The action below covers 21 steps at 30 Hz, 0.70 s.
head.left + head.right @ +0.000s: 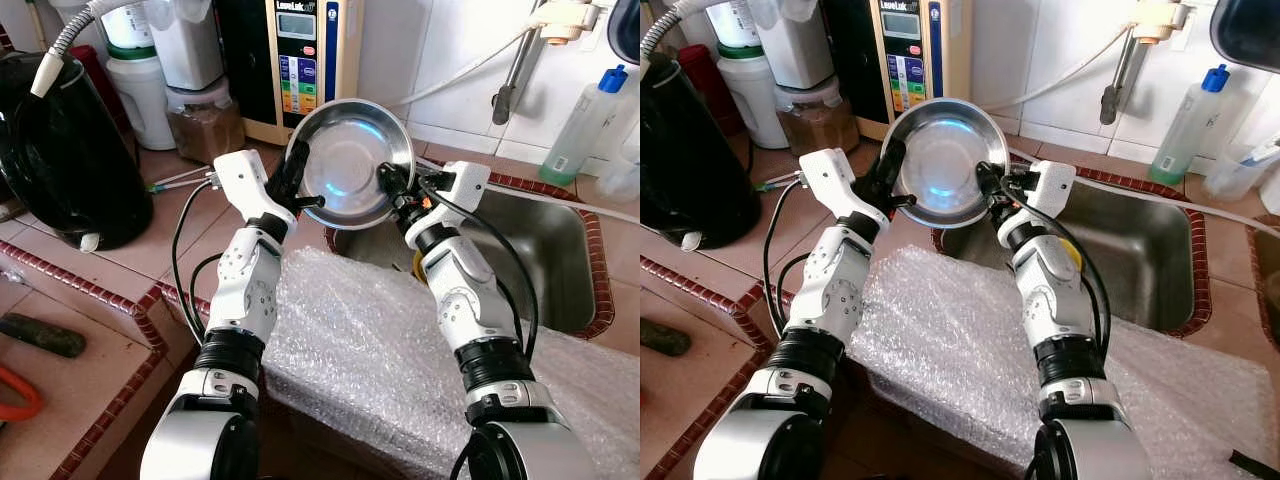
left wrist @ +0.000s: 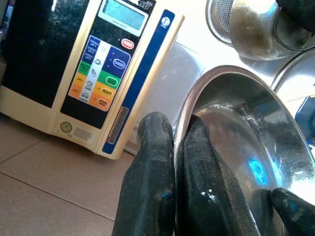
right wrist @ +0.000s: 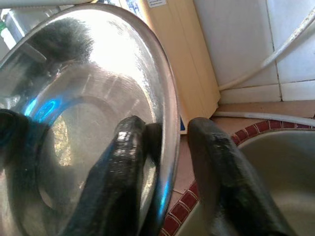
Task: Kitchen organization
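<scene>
Bubble wrap (image 1: 370,350) lies under both arms, while the left claw (image 1: 296,180) pinches one rim and the right claw (image 1: 392,185) is open around the opposite rim of a tilted steel bowl (image 1: 350,160) raised between them, beside the sink (image 1: 540,250).

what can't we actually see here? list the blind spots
- Underside of the steel bowl: faces away in both eye views.
- Sink floor near the robot: hidden by the right gripper and its arm.
- Counter under the bubble wrap: covered.
- Green bottle label: too small to read.
</scene>
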{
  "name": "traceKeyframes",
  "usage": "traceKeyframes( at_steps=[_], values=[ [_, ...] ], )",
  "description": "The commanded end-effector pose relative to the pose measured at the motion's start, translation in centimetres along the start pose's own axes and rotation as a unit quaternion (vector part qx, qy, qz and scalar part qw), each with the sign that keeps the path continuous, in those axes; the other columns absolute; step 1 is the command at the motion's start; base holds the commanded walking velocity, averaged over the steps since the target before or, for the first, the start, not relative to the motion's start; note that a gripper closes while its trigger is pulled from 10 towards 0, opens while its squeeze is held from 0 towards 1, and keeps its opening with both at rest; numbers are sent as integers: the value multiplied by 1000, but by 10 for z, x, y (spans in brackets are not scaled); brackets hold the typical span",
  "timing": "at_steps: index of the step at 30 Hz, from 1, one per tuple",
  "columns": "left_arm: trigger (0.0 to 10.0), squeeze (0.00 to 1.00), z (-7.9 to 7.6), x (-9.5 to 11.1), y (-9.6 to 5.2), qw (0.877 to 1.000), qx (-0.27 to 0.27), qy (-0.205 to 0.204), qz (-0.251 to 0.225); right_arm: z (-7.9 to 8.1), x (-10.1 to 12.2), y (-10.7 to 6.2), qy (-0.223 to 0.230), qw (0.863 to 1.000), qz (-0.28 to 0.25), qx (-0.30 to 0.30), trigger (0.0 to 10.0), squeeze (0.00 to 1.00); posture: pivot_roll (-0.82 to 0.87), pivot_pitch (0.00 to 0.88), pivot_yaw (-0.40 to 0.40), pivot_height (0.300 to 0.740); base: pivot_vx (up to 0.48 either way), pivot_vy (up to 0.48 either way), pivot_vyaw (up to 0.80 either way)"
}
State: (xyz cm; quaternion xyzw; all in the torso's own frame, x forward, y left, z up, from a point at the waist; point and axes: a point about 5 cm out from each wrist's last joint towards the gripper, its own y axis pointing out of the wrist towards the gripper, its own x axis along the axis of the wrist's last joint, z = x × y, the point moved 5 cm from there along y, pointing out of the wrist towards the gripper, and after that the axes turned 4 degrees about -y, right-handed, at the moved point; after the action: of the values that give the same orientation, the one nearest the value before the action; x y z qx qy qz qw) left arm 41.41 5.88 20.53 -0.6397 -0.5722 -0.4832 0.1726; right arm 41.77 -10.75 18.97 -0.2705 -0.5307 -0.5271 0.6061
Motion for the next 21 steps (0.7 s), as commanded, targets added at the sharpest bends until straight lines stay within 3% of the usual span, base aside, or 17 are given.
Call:
traceKeyframes(
  at_steps=[1,11,13,21],
  values=[
    [0,0,-19,6,2,999,-34,-17,-20,-9,2,0,5,1000,5,-18,0,0,5,0,40,740,0,0,0],
    [0,0,-18,5,2,999,-35,-17,-17,-11,2,-1,4,1000,8,-21,0,0,4,0,41,740,0,0,0],
    [0,0,-19,4,2,999,-35,-17,-16,-13,4,-1,-21,999,5,-25,0,0,4,0,40,740,0,0,0],
    [0,0,-19,3,2,999,-35,-15,-13,-13,6,0,-24,999,1,-31,0,0,6,0,39,740,0,0,0]
  ],
)
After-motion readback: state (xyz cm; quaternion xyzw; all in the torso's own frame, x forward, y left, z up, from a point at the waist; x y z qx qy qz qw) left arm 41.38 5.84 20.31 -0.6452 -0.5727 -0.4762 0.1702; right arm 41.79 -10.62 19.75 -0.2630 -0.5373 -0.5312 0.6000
